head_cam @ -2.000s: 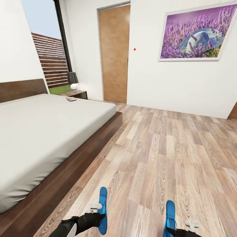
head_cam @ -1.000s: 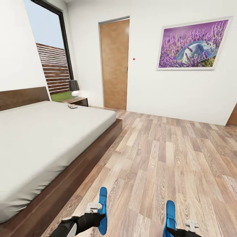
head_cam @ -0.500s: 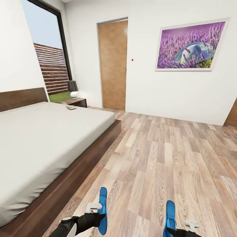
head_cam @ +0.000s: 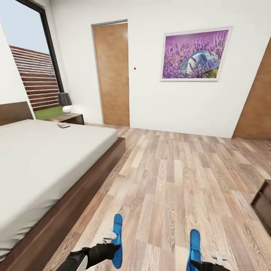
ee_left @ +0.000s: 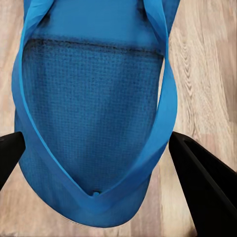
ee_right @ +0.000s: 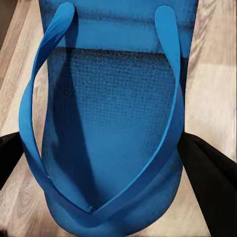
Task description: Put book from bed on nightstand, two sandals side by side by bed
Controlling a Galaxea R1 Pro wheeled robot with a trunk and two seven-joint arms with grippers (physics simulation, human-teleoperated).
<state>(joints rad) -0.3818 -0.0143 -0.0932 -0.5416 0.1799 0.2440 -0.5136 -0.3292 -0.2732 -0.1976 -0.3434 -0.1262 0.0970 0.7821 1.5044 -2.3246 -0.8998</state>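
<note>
**One sandal in each gripper, book waiting on the bed**

The left gripper (head_cam: 113,246) pinches the left sandal (head_cam: 118,241) by its end, and the right gripper (head_cam: 203,261) pinches the right sandal (head_cam: 194,248); each juts forward over the floor (head_cam: 180,177), probably carried for setting down together. The bed (head_cam: 45,162) runs alongside on the left. Far off, the book (head_cam: 63,125) lies at the mattress corner, near the nightstand (head_cam: 71,118) with its lamp (head_cam: 66,102).
</note>
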